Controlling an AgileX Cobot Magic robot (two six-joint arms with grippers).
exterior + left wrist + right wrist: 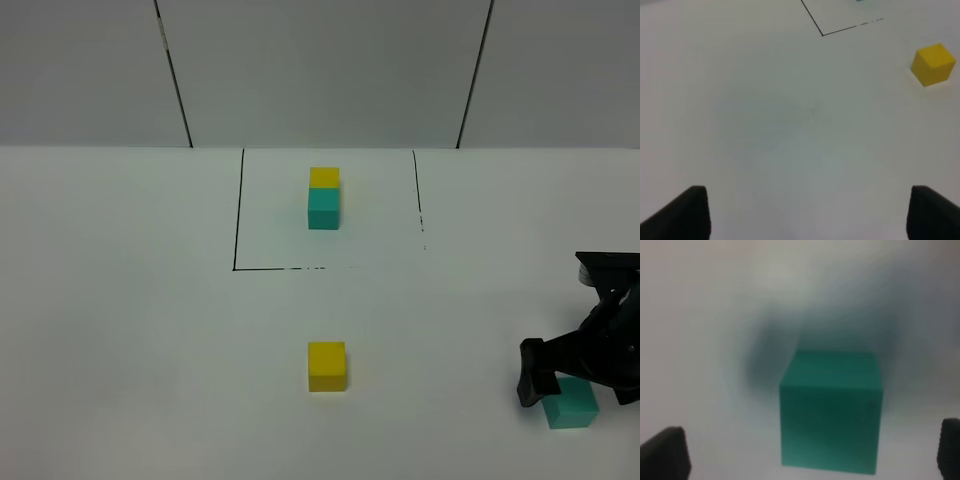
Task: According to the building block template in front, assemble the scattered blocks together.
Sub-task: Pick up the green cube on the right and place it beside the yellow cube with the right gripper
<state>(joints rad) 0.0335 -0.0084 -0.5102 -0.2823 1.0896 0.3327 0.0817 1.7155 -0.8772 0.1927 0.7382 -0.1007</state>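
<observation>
Where the white surface meets grey wall panels, we see the building block template lying far-to-near, yellow end far; the yellow cube sits nearer, the teal cube near right beneath the right pincer. Only the left wrist shows the left pincer, wide, empty. The right wrist shows wide fingers clear of teal.

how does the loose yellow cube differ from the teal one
The yellow cube sits mid-table in front of the outlined square; the teal cube sits far right. The teal cube lies between the jaws of the open right gripper; the yellow cube has none near. Both look equal-sized.
</observation>
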